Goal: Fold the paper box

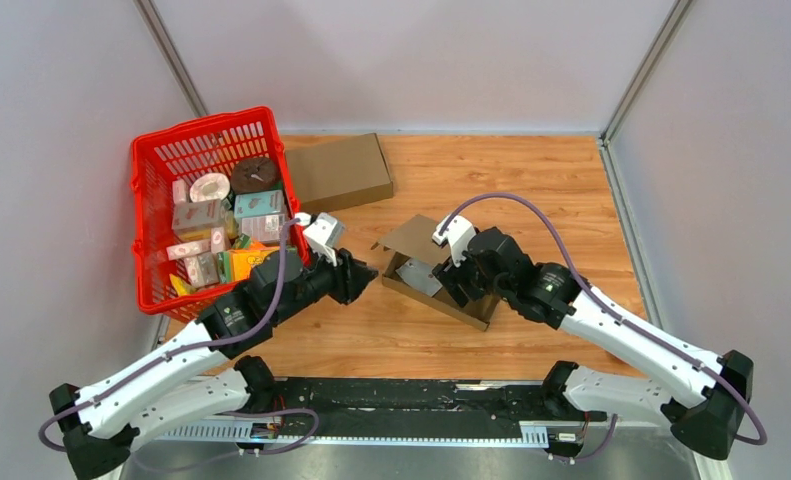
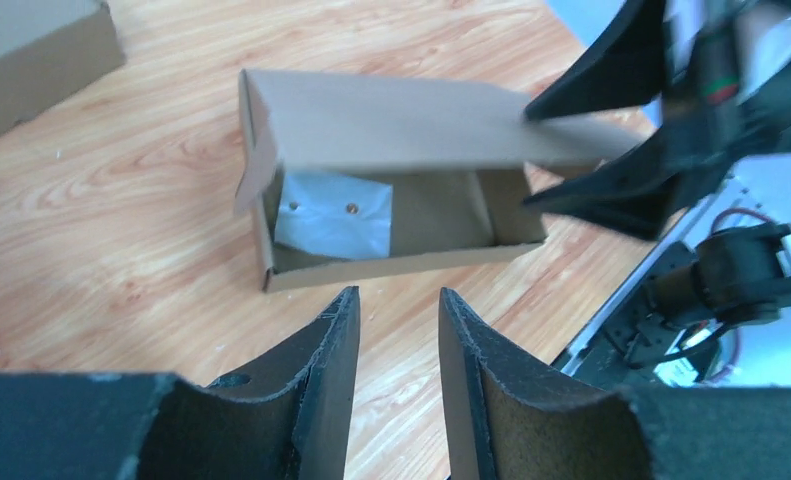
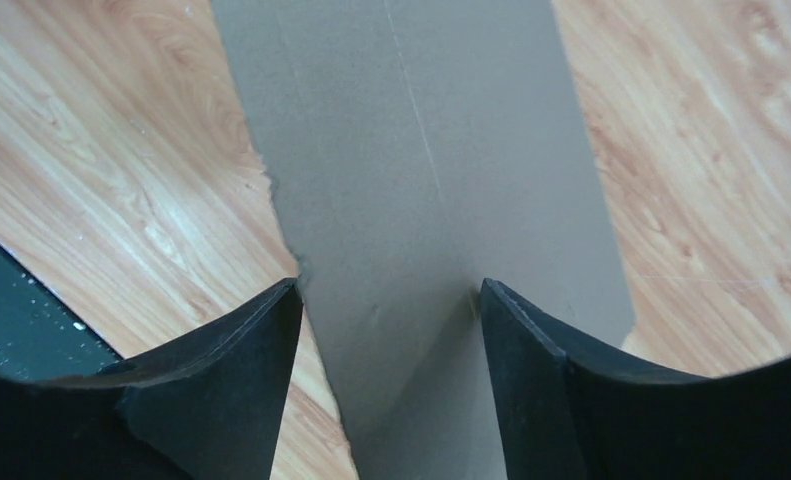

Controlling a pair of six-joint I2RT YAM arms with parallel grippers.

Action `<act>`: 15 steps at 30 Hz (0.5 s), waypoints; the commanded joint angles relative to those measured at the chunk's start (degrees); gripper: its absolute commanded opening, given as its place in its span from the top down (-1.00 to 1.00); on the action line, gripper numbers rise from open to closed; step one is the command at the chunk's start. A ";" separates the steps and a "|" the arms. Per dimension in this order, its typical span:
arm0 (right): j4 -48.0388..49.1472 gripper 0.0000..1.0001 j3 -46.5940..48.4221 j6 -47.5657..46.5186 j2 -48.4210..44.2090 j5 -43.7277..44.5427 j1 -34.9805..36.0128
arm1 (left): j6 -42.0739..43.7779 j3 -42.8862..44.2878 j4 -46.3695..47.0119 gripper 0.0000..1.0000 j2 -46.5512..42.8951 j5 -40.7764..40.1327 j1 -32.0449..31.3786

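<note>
Left gripper [image 2: 399, 295] spread, nothing between its fingers; right gripper [image 3: 391, 290] spread, astride the raised lid flap of the paper box [image 1: 441, 288]; box open at table centre, 3 o'clock from left gripper; red basket [image 1: 203, 128] at 10 o'clock.

Wooden table [image 1: 571, 200] carrying 3 things.
A red basket [image 1: 151, 240] sits at 9 o'clock by the left edge. A flat brown cardboard box [image 1: 338, 170] lies at 11 o'clock, just beside the basket's far corner. The paper box [image 1: 416, 238], lid flap raised, rests near the middle, slightly toward 6 o'clock, apart from both.
</note>
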 commanded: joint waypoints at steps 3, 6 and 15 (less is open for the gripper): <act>1.77 -0.56 -2.43 13.45 2.55 -6.69 0.24 | -1.76 18.17 -9.57 0.16 12.61 0.26 1.20; 3.34 -0.59 -3.30 21.18 3.96 -11.34 -0.38 | -4.13 24.60 -10.28 0.30 22.90 5.59 4.27; 16.86 -0.48 -18.92 39.47 -3.57 -27.87 -12.93 | -5.55 19.69 -0.18 0.52 40.16 13.36 5.51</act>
